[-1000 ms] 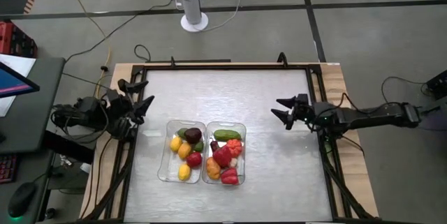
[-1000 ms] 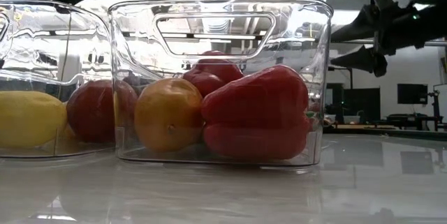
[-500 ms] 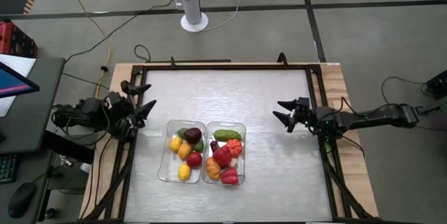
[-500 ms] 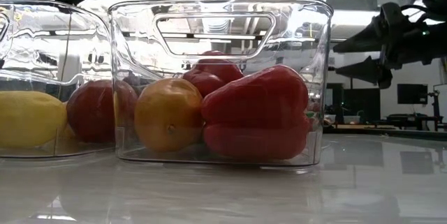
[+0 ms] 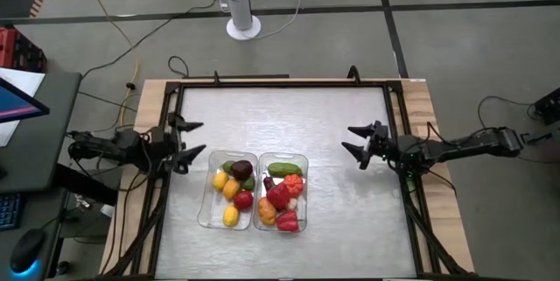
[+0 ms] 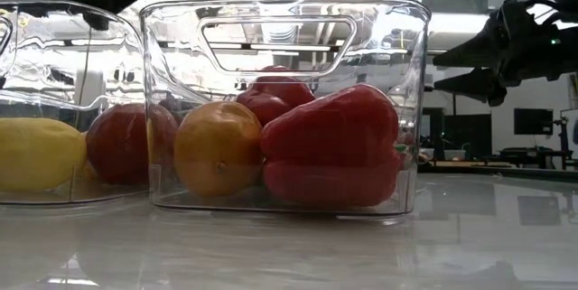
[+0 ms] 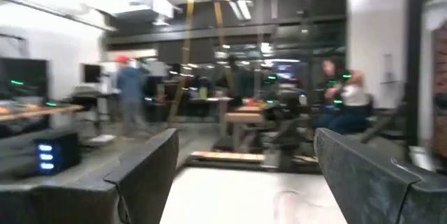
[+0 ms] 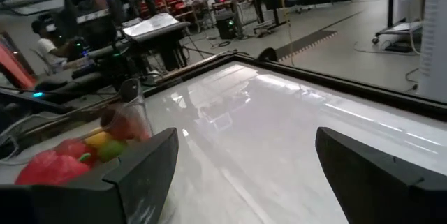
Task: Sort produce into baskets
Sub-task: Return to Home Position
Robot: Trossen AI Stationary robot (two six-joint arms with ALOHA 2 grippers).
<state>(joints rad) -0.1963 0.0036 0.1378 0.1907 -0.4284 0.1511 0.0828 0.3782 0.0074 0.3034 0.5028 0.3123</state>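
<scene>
Two clear plastic baskets stand side by side near the table's front middle. The left basket [image 5: 227, 190] holds yellow, dark maroon, green and red produce. The right basket [image 5: 282, 192] holds a green piece, red peppers, an orange and a whitish piece; the low view shows its red pepper [image 6: 334, 145] and orange [image 6: 217, 148]. My left gripper [image 5: 194, 138] is open and empty at the table's left edge, left of the baskets. My right gripper [image 5: 352, 141] is open and empty at the right, above the table.
A black frame [image 5: 280, 84] rims the table. A white fan stand [image 5: 242, 25] and cables lie on the floor beyond the far edge. People show in the room behind in the wrist views. Bare tabletop [image 5: 280, 119] lies far of the baskets.
My left arm has stretched out and its gripper has gone toward the table's right and near edge, closer to the left basket. My right gripper has drawn slightly toward the right edge and sunk a little. Both stay open. The baskets and produce have not moved.
</scene>
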